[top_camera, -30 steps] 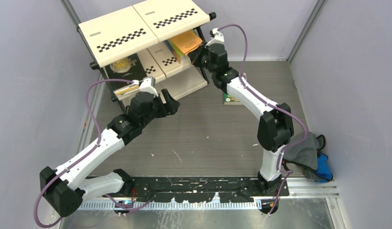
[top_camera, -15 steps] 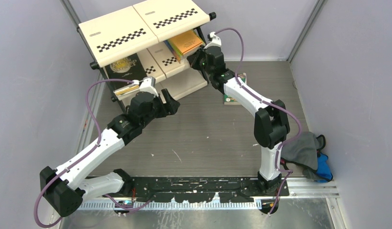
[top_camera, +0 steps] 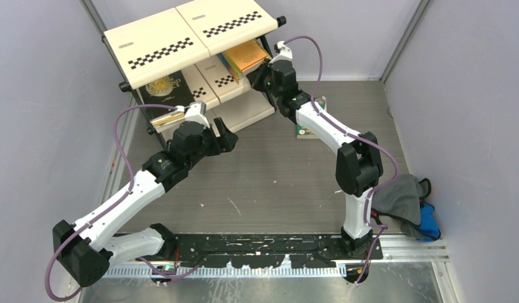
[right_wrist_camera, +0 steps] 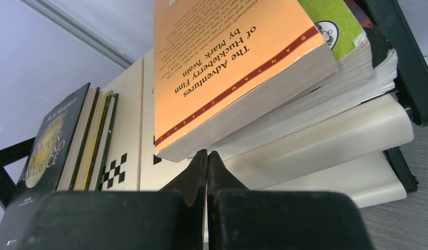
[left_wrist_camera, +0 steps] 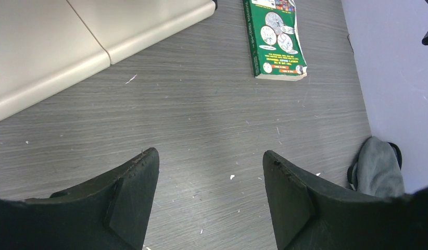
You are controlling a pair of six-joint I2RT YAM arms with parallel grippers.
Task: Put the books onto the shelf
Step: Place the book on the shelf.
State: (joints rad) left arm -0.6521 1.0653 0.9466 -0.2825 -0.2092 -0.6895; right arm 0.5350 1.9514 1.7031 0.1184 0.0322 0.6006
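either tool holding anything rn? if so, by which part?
Nothing is held. The left tool is open above the table. The right tool is shut with nothing between its fingers, tips at the orange book's lower edge on the shelf.

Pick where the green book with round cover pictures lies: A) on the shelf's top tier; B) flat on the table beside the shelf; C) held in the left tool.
B: the green book lies flat on the table, apart from the shelf; the left tool is open and empty.

Robot lab cell: plain partition walls (top_camera: 42, 95)
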